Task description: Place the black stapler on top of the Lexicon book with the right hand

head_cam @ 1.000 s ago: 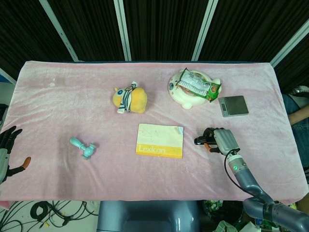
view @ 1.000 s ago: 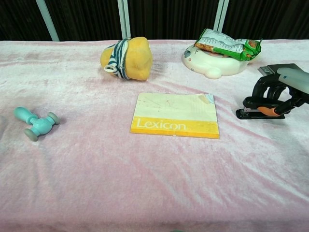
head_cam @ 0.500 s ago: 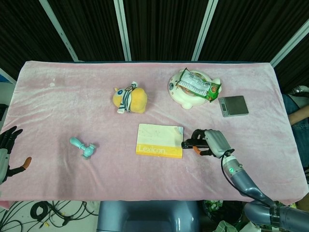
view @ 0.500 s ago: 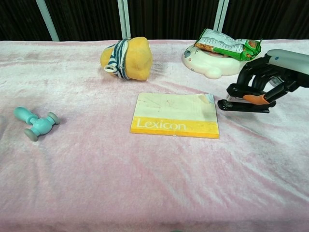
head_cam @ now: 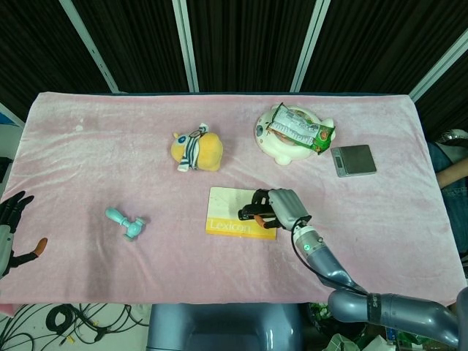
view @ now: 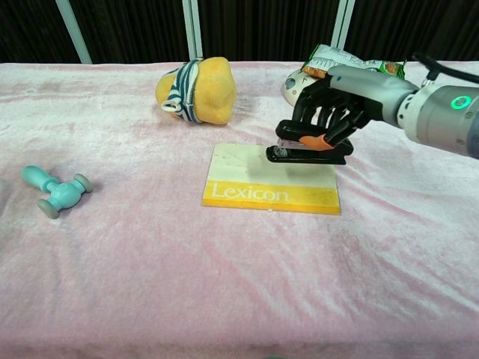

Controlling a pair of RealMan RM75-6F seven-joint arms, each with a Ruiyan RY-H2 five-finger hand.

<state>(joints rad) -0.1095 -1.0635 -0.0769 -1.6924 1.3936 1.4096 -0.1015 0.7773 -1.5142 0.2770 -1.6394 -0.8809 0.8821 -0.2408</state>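
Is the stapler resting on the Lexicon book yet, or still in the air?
Cannot tell. The right hand holds the black stapler level over the Lexicon book, low above the cover; contact isn't clear.

Head view high, looking down, chest view low, nearer, both sharing Lexicon book (head_cam: 242, 213)

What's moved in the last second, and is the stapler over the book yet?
The right hand has carried the black stapler leftward from the cloth beside the book to over the Lexicon book, gripping it throughout. Whether it touches the cover is unclear. The left hand, plush toy, teal toy, snack bag and scale stayed put.
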